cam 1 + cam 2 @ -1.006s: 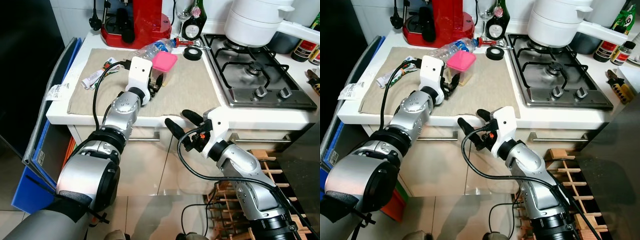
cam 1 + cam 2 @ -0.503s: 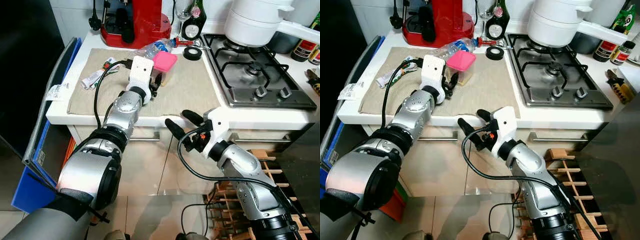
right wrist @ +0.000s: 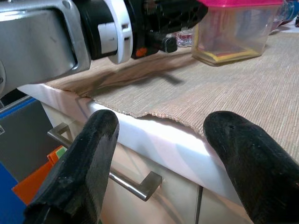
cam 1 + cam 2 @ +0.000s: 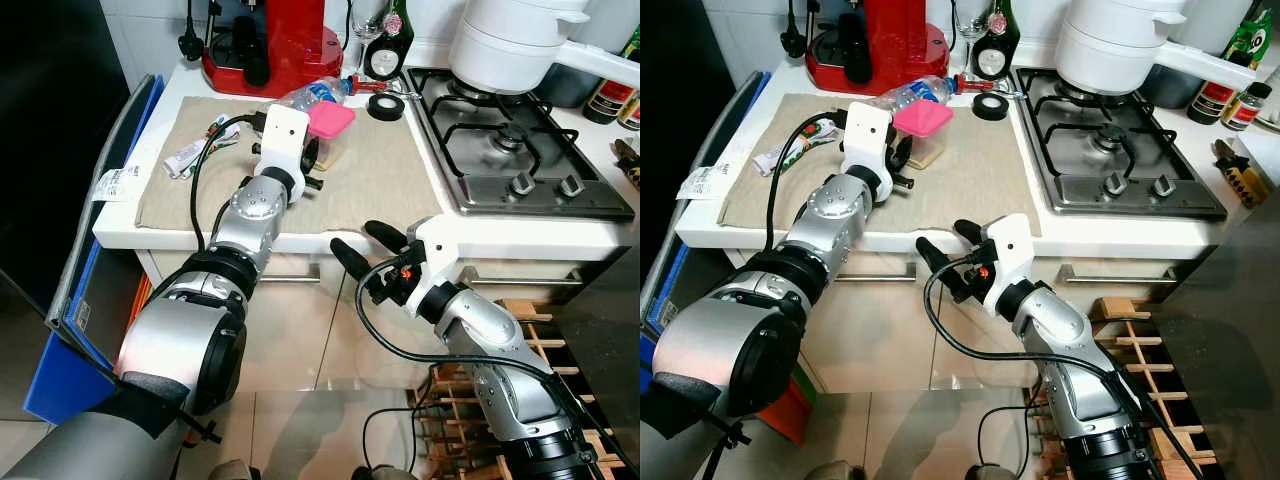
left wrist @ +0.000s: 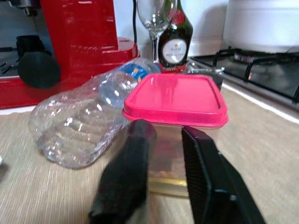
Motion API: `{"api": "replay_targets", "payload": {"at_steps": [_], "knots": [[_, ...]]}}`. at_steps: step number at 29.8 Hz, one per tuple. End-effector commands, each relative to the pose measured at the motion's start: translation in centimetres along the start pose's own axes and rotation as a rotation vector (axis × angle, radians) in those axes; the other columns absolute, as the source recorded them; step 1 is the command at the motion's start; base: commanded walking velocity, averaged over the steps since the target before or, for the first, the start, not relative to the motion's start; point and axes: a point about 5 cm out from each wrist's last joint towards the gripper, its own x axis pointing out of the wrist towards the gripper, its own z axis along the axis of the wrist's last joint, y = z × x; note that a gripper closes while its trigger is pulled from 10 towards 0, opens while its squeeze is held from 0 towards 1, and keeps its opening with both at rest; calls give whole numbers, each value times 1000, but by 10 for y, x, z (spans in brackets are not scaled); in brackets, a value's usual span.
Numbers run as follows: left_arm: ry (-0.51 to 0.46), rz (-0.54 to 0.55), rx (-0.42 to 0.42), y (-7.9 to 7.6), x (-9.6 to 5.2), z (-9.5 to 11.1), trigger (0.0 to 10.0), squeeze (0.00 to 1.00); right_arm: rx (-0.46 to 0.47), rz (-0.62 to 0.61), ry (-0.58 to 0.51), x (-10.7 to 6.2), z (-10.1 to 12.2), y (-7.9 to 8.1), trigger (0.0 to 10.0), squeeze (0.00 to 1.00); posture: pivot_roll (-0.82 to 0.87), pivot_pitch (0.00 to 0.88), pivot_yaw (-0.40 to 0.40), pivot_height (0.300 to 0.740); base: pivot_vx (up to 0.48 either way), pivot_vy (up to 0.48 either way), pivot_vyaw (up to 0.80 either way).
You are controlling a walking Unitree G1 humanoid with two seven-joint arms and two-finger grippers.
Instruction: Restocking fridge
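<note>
A clear food container with a pink lid [image 4: 329, 122] stands on the beige cloth [image 4: 380, 175] on the counter. A crumpled clear water bottle [image 4: 309, 95] lies just behind it. My left gripper [image 4: 312, 160] is over the cloth, right at the container's near side. In the left wrist view its fingers [image 5: 208, 186] stand open with a narrow gap, tips just short of the container [image 5: 175, 98], beside the bottle [image 5: 79, 126]. My right gripper [image 4: 366, 248] hangs open just in front of the counter's front edge, holding nothing; its wrist view shows spread fingertips [image 3: 88, 154].
A red coffee machine [image 4: 265, 40], a dark bottle [image 4: 385, 55] and a black tape roll [image 4: 385, 105] stand at the back. A gas hob [image 4: 510, 140] with a white pot [image 4: 510, 40] is on the right. A tube [image 4: 190, 155] lies left. Blue folder [image 4: 95, 230] leans left; wine rack [image 4: 525, 330] below right.
My left gripper has hardly moved. The right arm has stayed where it was.
</note>
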Motion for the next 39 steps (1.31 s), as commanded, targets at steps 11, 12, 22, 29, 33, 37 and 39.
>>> {"api": "replay_targets", "payload": {"at_steps": [11,12,22,29,33,37,39], "knots": [[-120,-62,-88,-8,5,24,0,0,-3,3,10,-2,-2,1,10000,0,-119,27,-55,740,0,0,0],[-131,-69,-93,-9,5,25,0,0,-3,3,10,-2,-2,1,10000,0,-119,27,-55,740,0,0,0],[-272,-113,-110,-9,-5,40,0,0,0,6,12,-1,-3,1,10000,0,-97,35,-59,740,0,0,0],[-341,-71,-82,6,-44,44,0,0,-49,-134,-43,0,5,-16,10000,0,-57,31,-41,740,0,0,0],[-331,-52,-60,11,-65,44,0,0,-81,-202,-69,-1,9,-24,10000,0,-57,31,-41,740,0,0,0],[-318,-44,-107,8,-100,37,10000,1000,-96,-242,-91,4,11,-31,10000,0,5,6,-39,740,0,0,0],[-304,-21,-118,7,-107,31,10000,1000,-101,-254,-101,5,11,-33,10000,0,9,4,-37,740,0,0,0]]}}
